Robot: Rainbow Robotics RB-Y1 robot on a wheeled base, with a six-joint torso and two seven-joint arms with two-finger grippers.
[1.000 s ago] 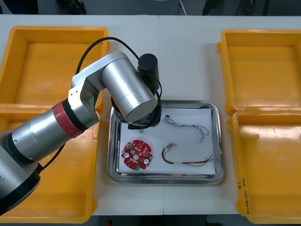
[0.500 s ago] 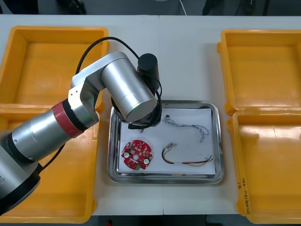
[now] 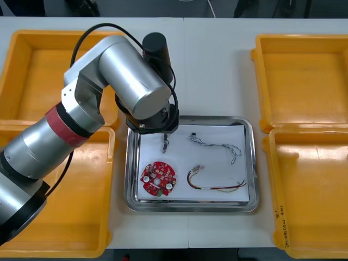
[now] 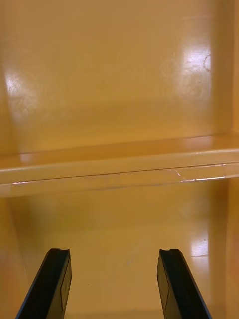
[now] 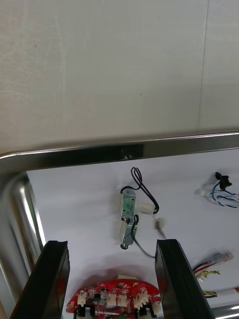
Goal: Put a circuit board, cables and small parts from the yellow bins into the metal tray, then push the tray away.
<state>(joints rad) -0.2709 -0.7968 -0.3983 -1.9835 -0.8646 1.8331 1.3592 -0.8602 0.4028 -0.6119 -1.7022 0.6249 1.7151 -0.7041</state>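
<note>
The metal tray (image 3: 250, 163), white inside, holds a round red circuit board (image 3: 158, 178), a blue and white cable (image 3: 215, 143), a red and yellow cable (image 3: 215, 184) and a small metal part on a thin black cable (image 3: 164, 144). My left arm (image 3: 133, 89) hangs over the tray's far left corner. Its gripper (image 5: 112, 244) stands open above the small part (image 5: 128, 219), holding nothing, with the circuit board (image 5: 117, 299) close to the fingers and the tray rim (image 5: 99, 154) beyond. My right gripper (image 4: 113, 254) is open over a yellow bin's floor.
Two yellow bins (image 3: 54, 76) (image 3: 65, 201) stand left of the tray and two (image 3: 302, 81) (image 3: 310, 190) to the right. A bin's dividing wall (image 4: 119, 169) crosses ahead of the right fingers. Bare table (image 3: 217, 65) lies beyond the tray.
My left arm has drawn back towards the tray's far left corner. The small part with its black cable, covered by the arm before, now lies in plain sight on the tray.
</note>
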